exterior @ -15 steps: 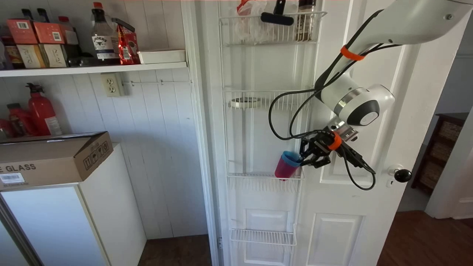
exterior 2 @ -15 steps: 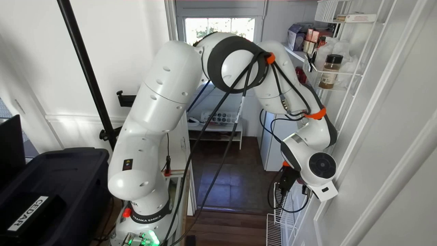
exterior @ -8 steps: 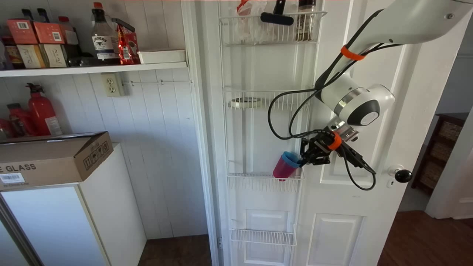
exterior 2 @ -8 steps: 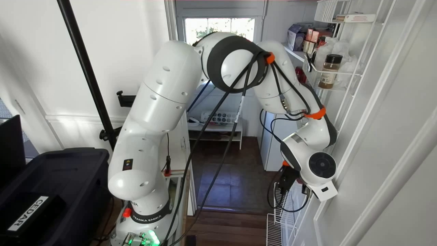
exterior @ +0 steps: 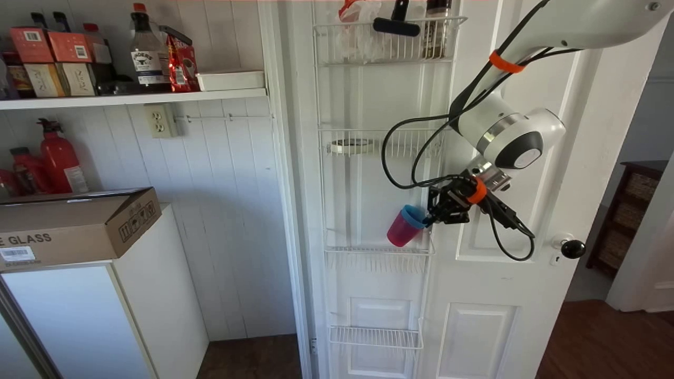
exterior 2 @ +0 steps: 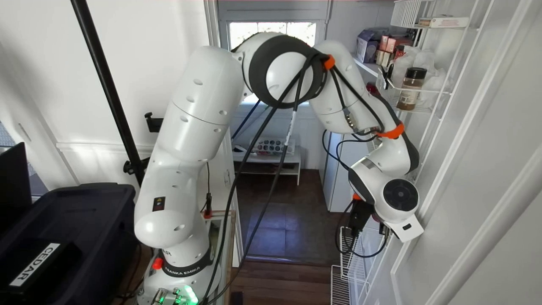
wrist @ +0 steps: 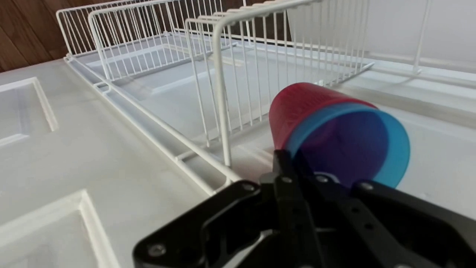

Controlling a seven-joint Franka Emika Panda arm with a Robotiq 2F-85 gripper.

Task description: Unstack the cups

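Observation:
The blue cup (exterior: 413,215) sits nested inside the pink cup (exterior: 403,234), its rim standing out above the pink wall. In the wrist view I look into the blue cup (wrist: 397,149), with the pink cup (wrist: 299,102) around it. My gripper (exterior: 427,221) is shut on the near rim: in the wrist view its fingertips (wrist: 292,156) have one finger inside the blue cup and one outside. Whether the outer finger also pinches the pink wall I cannot tell. The stack hangs tilted, a little above the wire shelf. In an exterior view the wrist (exterior 2: 400,195) mostly hides the cups.
The wire shelf (exterior: 379,251) lies just below the stack, on a white door with a black knob (exterior: 573,249). Another wire shelf (exterior: 375,339) is lower. A rack (exterior: 389,58) above holds a bag and jar. Cables loop beside the arm. A cardboard box (exterior: 58,226) stands apart.
My gripper and the nested cups have risen. The pink cup's base, at shelf level before, is now above the shelf. Both cups moved up together.

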